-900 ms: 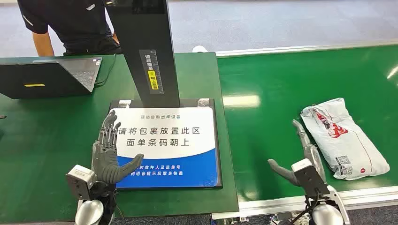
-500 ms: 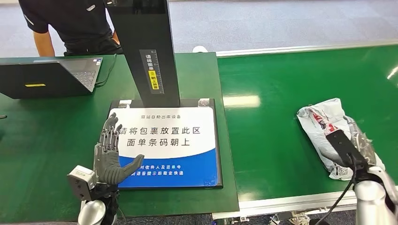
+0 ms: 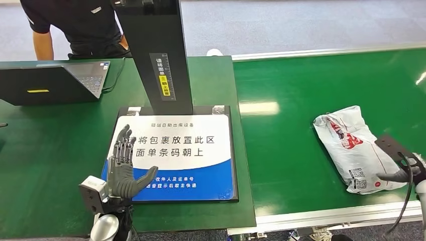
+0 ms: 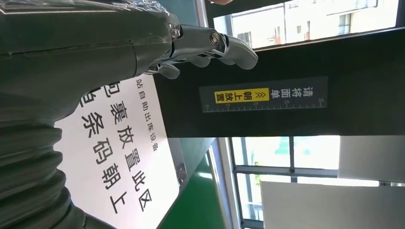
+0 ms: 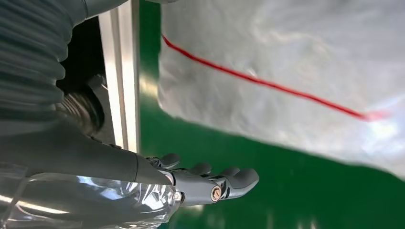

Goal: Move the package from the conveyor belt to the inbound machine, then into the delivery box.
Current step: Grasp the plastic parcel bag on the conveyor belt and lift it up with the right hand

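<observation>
Two hands: both empty, fingers apart.
Left hand [image 3: 122, 170]: fingers [image 4: 224, 45] spread flat over the white-and-blue printed placement pad [image 3: 201, 160] of the black inbound machine [image 3: 155, 55]; contact with pad not clear.
Right hand [image 3: 409, 168]: fingers [image 5: 224, 179] open, just beside the crumpled white plastic mailer package [image 3: 351, 148].
Package: on green conveyor belt [image 3: 291, 150], ahead of the right fingertips; touching or not, cannot tell.

The left hand [image 3: 122, 168] is raised with fingers spread and empty, while the right hand [image 3: 406, 168] reaches out, fingers extended.
</observation>
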Motion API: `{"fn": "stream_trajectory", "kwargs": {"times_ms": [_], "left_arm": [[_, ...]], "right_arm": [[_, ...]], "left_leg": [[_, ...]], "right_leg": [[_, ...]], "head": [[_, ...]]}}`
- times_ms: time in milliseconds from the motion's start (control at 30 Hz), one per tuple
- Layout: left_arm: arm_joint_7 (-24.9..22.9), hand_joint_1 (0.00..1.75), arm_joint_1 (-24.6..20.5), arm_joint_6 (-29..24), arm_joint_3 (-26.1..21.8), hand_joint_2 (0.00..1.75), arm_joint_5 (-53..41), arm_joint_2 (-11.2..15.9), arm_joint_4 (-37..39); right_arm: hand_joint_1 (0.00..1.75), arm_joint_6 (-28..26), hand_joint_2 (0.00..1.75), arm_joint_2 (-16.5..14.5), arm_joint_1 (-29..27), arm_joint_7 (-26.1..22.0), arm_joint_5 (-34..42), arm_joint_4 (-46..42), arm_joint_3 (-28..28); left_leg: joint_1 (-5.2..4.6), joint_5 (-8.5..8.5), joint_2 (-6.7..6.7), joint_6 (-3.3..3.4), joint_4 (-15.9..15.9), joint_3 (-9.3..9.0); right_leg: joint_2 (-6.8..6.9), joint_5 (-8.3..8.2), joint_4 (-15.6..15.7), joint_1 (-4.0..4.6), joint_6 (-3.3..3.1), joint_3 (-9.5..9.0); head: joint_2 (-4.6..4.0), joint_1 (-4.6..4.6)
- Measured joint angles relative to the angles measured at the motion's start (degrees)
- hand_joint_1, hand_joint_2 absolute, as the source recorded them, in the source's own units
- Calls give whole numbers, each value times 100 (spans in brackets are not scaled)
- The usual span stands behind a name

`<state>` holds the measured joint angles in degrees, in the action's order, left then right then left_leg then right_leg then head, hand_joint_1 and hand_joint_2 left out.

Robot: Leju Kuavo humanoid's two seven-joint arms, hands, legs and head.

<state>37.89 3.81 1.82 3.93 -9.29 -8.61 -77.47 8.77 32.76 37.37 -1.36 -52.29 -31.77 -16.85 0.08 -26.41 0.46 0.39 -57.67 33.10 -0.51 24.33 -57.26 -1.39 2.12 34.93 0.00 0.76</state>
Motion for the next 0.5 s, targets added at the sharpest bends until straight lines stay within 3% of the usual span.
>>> {"fn": "stream_trajectory", "kwargs": {"times_ms": [133, 233, 333, 500], "left_arm": [[13, 0, -73, -14, 15, 175, 35, 5, 129], [22, 0, -91, -25, 29, 175, 48, 7, 174], [23, 0, -94, -28, 31, 175, 48, 8, 194], [23, 0, -85, -31, 30, 175, 48, 8, 210]], "right_arm": [[0, 291, 175, 68, 18, -159, 34, 483, 81], [0, 538, 175, 86, -18, -586, 102, 687, 163], [0, 558, 175, 84, -63, -867, 138, 797, 227], [0, 387, 175, 62, -74, -941, 143, 891, 322]], "left_leg": [[0, 0, 1, 0, 0, -1], [0, 0, 2, 0, 0, -1], [0, 0, 2, 0, 0, -1], [0, 0, 2, 0, 0, -1]], "right_leg": [[-1, 0, 0, 0, 0, 0], [-1, 0, 0, 0, 0, 0], [-1, 0, 0, 0, 0, 0], [-1, 0, 0, 0, 0, -1]], "head": [[0, 1], [0, 1], [0, 0], [0, 1]]}}
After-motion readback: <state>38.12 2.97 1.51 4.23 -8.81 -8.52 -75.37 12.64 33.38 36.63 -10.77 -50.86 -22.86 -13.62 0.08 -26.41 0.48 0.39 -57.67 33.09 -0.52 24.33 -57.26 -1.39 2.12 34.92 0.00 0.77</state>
